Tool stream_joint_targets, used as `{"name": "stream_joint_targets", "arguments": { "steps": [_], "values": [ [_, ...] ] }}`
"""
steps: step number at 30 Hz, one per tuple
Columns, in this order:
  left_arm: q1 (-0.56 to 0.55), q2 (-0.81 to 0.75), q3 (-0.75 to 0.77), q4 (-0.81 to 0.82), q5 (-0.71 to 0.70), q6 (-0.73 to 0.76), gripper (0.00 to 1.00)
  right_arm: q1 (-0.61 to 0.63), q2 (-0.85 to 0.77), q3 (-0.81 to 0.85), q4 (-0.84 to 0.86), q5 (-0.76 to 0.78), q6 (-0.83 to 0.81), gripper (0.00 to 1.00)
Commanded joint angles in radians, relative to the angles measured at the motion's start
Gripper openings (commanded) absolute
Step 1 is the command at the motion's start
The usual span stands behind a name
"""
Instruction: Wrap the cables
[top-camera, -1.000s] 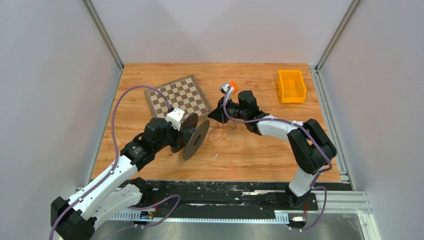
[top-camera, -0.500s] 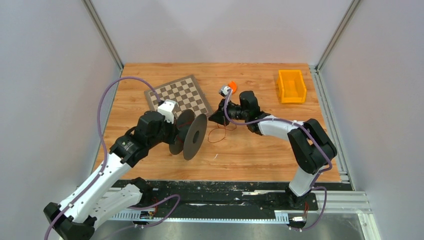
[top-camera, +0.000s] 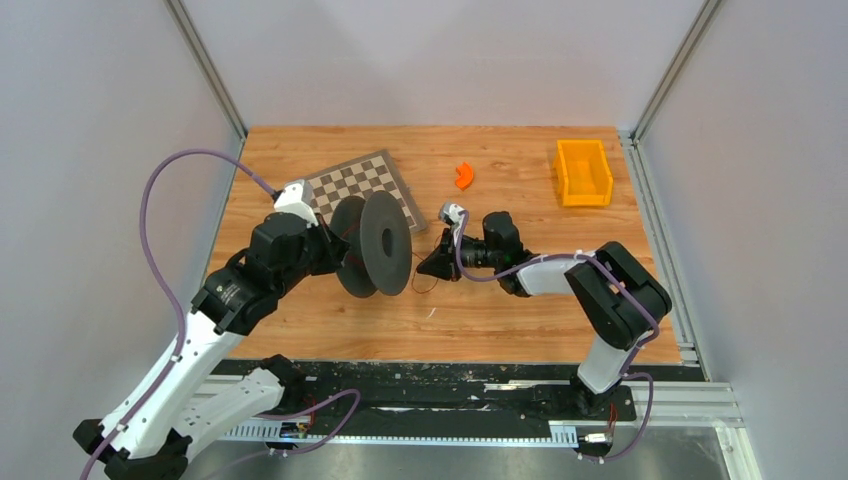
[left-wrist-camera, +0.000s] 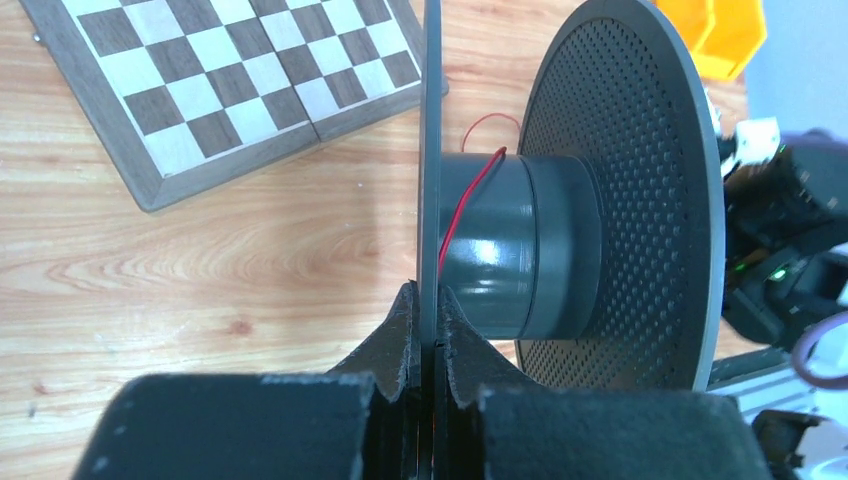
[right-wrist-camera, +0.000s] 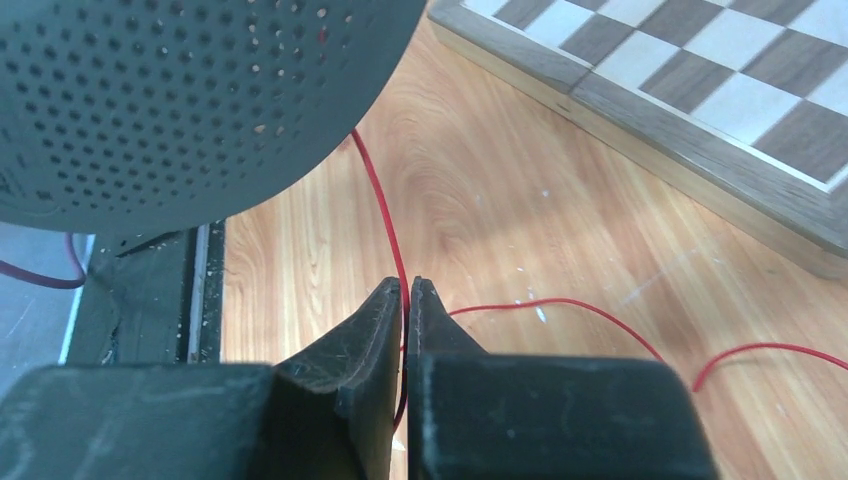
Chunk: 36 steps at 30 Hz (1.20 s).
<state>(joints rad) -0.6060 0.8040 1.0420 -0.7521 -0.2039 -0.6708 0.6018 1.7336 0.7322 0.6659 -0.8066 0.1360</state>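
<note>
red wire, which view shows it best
Right wrist: the wire runs from behind the spool down between the fingers of the right end effector, then loops over the table. Left wrist shows only a short stretch crossing the spool's core. Top view shows just a faint thread beside the spool.

Spool (right-wrist-camera: 150, 100) hides cable (right-wrist-camera: 379, 200) upper end.

Chessboard (top-camera: 358, 178), orange bin (top-camera: 583, 172), small orange piece (top-camera: 464, 175)
</note>
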Motion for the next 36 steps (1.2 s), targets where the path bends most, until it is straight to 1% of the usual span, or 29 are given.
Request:
{"name": "stream_joint_targets", "arguments": {
  "steps": [1, 5, 9, 12, 15, 18, 20, 21, 24, 30, 36],
  "values": [
    [0.005, -0.06, 0.017, 0.104, -0.063, -0.151, 0.0, 0.023, -0.002, -0.045, 0.241, -0.033, 0.077, 0.07],
    [0.007, -0.096, 0.0, 0.13, -0.057, -0.221, 0.0, 0.044, 0.021, -0.062, 0.333, -0.022, 0.117, 0.05],
    [0.008, -0.108, 0.002, 0.142, -0.072, -0.244, 0.0, 0.068, 0.043, -0.072, 0.418, -0.021, 0.157, 0.05],
    [0.008, -0.123, -0.026, 0.179, -0.096, -0.259, 0.0, 0.091, 0.061, -0.068, 0.438, -0.014, 0.172, 0.06],
    [0.008, -0.128, -0.045, 0.209, -0.139, -0.263, 0.0, 0.11, 0.053, -0.073, 0.414, 0.012, 0.178, 0.05],
    [0.008, -0.127, -0.068, 0.236, -0.187, -0.237, 0.0, 0.131, -0.005, -0.095, 0.319, 0.083, 0.164, 0.04],
    [0.008, -0.125, -0.083, 0.264, -0.229, -0.199, 0.0, 0.155, -0.056, -0.1, 0.198, 0.165, 0.143, 0.04],
    [0.007, -0.124, -0.09, 0.296, -0.248, -0.158, 0.0, 0.168, -0.075, -0.092, 0.124, 0.197, 0.135, 0.04],
    [0.008, -0.122, -0.118, 0.326, -0.326, -0.125, 0.0, 0.206, -0.113, -0.06, -0.043, 0.251, 0.121, 0.05],
    [0.007, -0.12, -0.174, 0.415, -0.388, -0.057, 0.0, 0.318, -0.203, -0.008, -0.218, 0.342, 0.055, 0.05],
    [0.008, -0.101, -0.2, 0.419, -0.418, -0.004, 0.0, 0.35, -0.274, 0.086, -0.357, 0.372, 0.013, 0.0]
  ]
}}
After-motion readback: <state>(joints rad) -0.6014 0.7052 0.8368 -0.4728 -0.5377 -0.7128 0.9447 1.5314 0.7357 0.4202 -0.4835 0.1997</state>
